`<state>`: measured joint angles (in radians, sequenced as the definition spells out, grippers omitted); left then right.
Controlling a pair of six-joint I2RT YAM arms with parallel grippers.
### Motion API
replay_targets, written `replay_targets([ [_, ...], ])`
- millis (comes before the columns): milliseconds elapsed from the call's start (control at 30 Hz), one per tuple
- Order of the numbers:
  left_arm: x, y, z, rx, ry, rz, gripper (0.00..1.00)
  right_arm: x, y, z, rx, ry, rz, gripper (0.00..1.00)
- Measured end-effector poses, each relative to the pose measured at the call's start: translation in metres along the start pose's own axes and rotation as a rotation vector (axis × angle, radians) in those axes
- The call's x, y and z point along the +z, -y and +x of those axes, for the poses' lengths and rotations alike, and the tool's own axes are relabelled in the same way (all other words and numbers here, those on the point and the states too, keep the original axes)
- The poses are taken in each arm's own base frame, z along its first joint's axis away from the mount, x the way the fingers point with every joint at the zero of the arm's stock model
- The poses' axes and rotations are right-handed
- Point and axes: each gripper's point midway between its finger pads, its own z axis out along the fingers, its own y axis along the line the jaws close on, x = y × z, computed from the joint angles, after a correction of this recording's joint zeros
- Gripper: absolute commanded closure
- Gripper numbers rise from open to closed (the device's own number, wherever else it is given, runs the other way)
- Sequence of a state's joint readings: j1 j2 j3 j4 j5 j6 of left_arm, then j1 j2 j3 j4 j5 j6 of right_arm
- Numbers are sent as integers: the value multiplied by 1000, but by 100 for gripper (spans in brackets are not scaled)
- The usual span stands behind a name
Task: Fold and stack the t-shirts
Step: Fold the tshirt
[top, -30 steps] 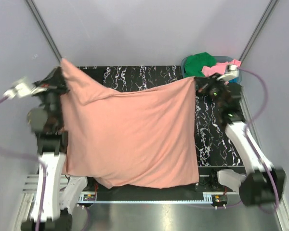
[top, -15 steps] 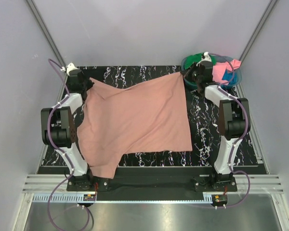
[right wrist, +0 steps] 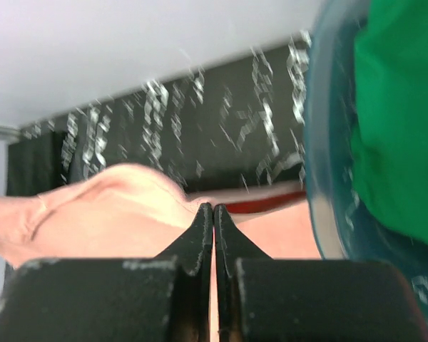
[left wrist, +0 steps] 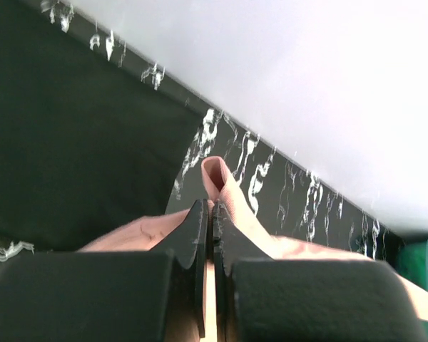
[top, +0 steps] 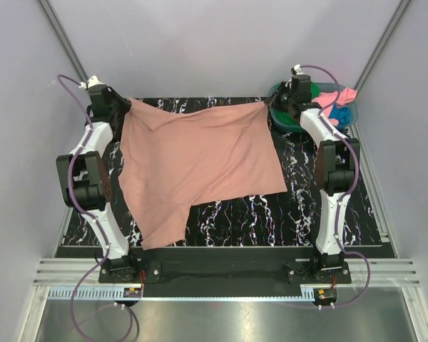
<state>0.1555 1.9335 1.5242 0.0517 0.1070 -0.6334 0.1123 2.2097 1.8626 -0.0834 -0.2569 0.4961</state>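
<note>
A large salmon-pink t-shirt (top: 200,160) lies partly on the black marbled table (top: 268,191), stretched along the far edge. My left gripper (top: 123,108) is shut on its far left corner, seen in the left wrist view (left wrist: 212,208) with cloth (left wrist: 221,182) pinched between the jaws. My right gripper (top: 271,107) is shut on its far right corner, seen in the right wrist view (right wrist: 213,210) with cloth (right wrist: 114,214). A green t-shirt (top: 308,91), a bright pink one (top: 335,97) and a blue one (top: 341,112) lie in the basket. The black t-shirt lies at the far left of the table.
The teal plastic basket (top: 285,120) stands at the far right corner, right beside my right gripper; its rim shows in the right wrist view (right wrist: 317,157). Grey walls close in the table at the back and sides.
Both arms have swung from raised positions down and out to the far edge, carrying the salmon shirt's corners. The shirt has gone from hanging in the air to lying partly on the table, its far edge still held up.
</note>
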Motion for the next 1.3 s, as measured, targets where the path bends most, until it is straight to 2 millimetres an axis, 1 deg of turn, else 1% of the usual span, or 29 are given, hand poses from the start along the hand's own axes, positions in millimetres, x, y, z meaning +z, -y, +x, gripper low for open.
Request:
replay_targets([
  [100,0,-6,11,-22,-63,-10,100,0,8,17,17,-71,30,100],
  [200,-4,-16,22,-58,-130,-25,100,-4,10,26,33,-122,45,100],
  [333,-12,-33,33,-109,-200,-76,100,-13,9,30,49,-174,76,100],
  [400,-18,-39,39,-131,-236,-99,100,-19,7,29,56,-196,84,100],
  [500,-34,-43,47,-169,-298,-130,100,-26,5,31,62,-235,94,100],
  [633,-54,-36,51,-210,-357,-122,100,-36,12,42,67,-298,120,100],
  [767,-80,-34,65,-247,-416,-129,100,-45,21,54,83,-358,152,100],
  [867,-102,-39,81,-274,-467,-161,100,-51,26,60,96,-393,170,100],
  [933,-111,-43,87,-288,-491,-185,100,-55,29,63,106,-409,179,100],
  [1067,-123,-51,91,-310,-517,-225,100,-59,36,63,126,-425,193,100],
  [1300,-133,-65,88,-331,-529,-269,100,-64,45,60,148,-428,205,100],
])
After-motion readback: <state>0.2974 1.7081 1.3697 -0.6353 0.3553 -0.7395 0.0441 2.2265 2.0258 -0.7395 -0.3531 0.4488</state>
